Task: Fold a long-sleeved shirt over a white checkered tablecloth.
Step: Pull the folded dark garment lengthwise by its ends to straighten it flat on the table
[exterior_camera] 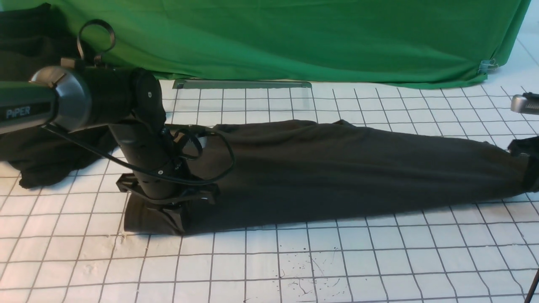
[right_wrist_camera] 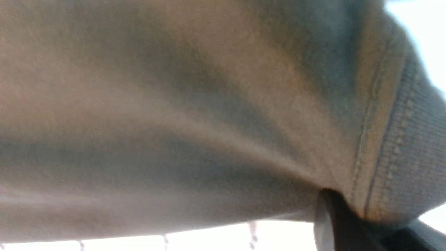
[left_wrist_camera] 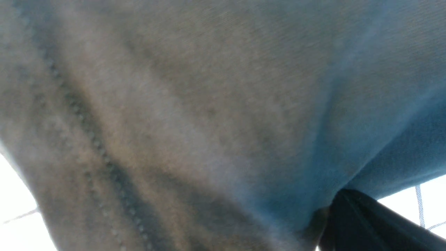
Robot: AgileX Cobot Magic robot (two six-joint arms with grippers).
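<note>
Front view shows the white checkered tablecloth (exterior_camera: 379, 261) covering the whole work surface, with a green cloth (exterior_camera: 294, 38) hung along its far edge. Across the middle lies the long-sleeved shirt (exterior_camera: 337, 168), gathered into one long dark band running from left to right, print hidden; it looks partly folded, with the lengthwise halving done and the ends not yet brought together. A separate dark garment bundle (exterior_camera: 46, 155) sits far left, apart from the work. The left gripper (exterior_camera: 168, 210) is pressed down on the band's left end, jaws clamped on the cloth, likely to anchor that end. The right gripper (exterior_camera: 528, 166) at the frame's edge is pinched shut on the shirt's other end, and its wrist camera shows a ribbed edge (right_wrist_camera: 407, 167) bunched at the finger, a grip suited to lifting both ends together
</note>
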